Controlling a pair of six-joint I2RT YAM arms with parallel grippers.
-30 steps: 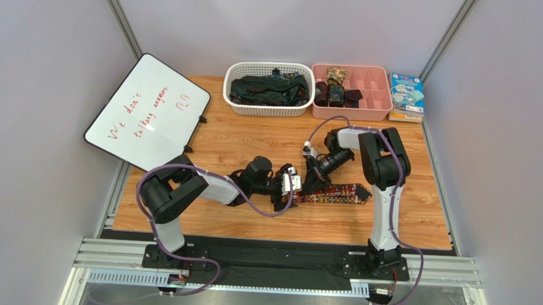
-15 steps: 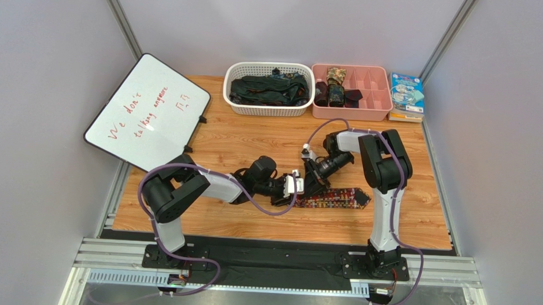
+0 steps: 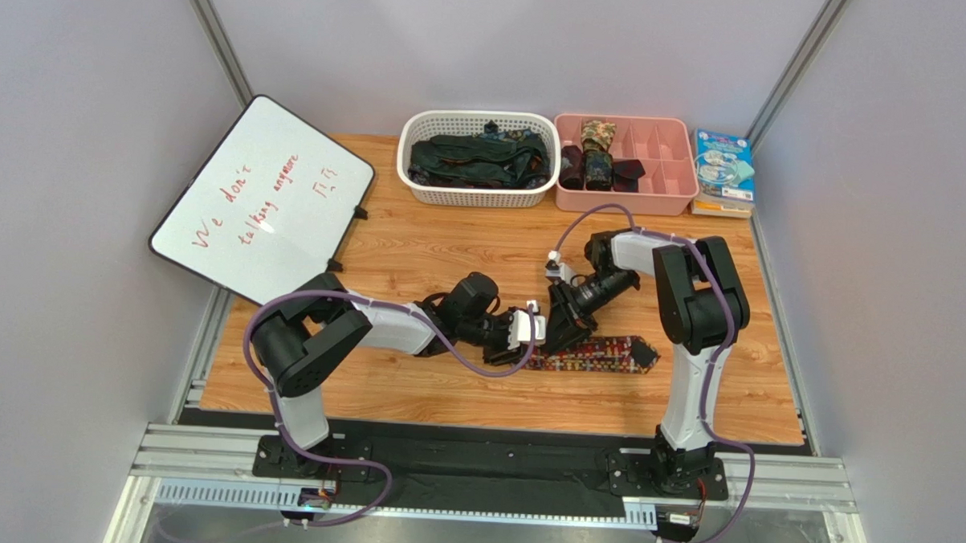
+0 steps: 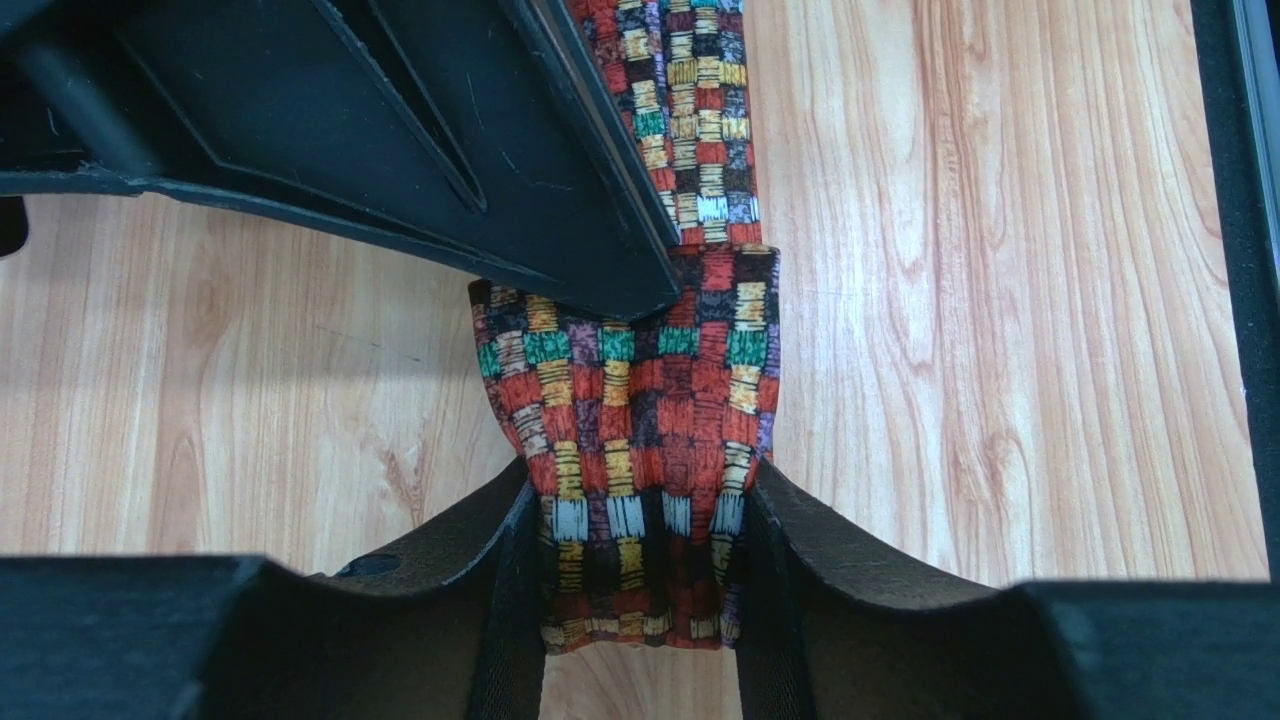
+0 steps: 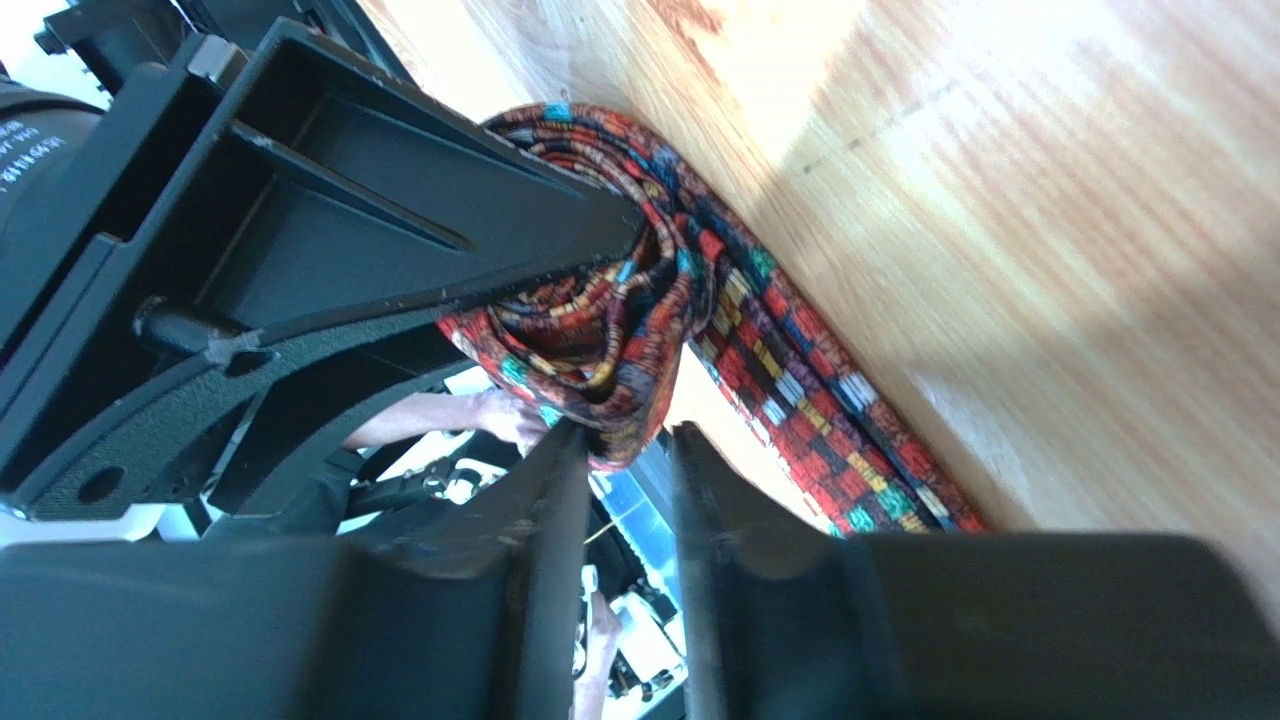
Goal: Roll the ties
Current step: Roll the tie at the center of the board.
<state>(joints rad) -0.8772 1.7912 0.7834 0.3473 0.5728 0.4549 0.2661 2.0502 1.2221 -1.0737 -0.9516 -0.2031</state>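
The red-orange-yellow-green patterned tie [image 3: 606,352] lies on the wooden table, its left end rolled into a coil [image 5: 601,323]. My left gripper [image 4: 639,495] is shut on that coil [image 4: 646,435], one finger pressing each side. In the top view the left gripper [image 3: 532,328] meets my right gripper [image 3: 558,335] over the coil. In the right wrist view my right gripper [image 5: 631,438] stands open with a narrow gap. The coil's lower edge hangs just at its fingertips. The tie's flat tail [image 4: 699,105] runs away from the coil.
At the back stand a white basket [image 3: 477,197] holding dark ties [image 3: 474,160] and a pink divided tray [image 3: 685,170] with rolled ties [image 3: 597,155]. A whiteboard [image 3: 261,198] leans at the left. A book stack [image 3: 723,169] sits at the back right.
My left gripper went from wide open to shut on the coil. My right gripper, shut before, has parted its jaws. Both wrists shifted slightly right.
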